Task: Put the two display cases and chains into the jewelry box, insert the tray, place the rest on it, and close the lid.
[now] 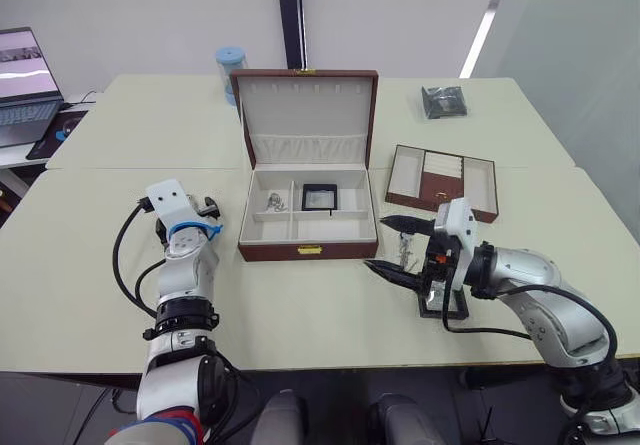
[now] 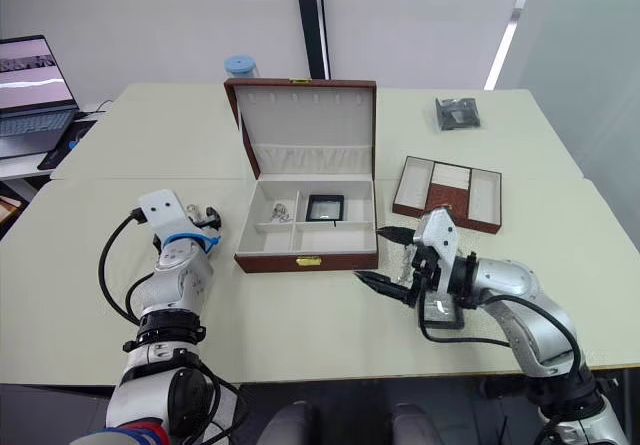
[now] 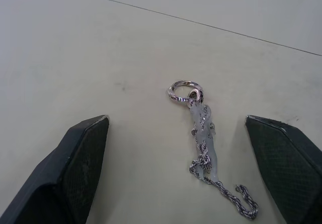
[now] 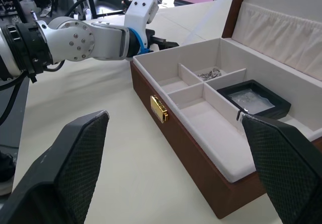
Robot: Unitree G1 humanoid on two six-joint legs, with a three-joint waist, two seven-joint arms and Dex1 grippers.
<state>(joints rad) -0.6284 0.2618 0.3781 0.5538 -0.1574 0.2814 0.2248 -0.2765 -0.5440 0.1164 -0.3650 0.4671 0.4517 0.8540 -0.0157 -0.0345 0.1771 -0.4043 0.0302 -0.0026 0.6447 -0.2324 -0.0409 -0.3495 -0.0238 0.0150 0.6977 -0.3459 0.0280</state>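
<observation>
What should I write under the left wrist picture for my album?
Open left gripper hovering over a silver ring with a chain on the table.

Jewelry box [image 2: 308,233] open — one display case [image 2: 324,206] inside, tray [image 2: 447,194] beside it.

The scene is evenly and brightly lit from overhead. Only soft, short shadows are cast on the pale cream bench [image 1: 300,305]. The near black jaws are fairly sharp in both wrist views.

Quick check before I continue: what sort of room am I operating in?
Probably an office or lab: plain cream tables pushed together, an open laptop on a side desk, bare white walls. The jewelry box sits open mid-table.
</observation>
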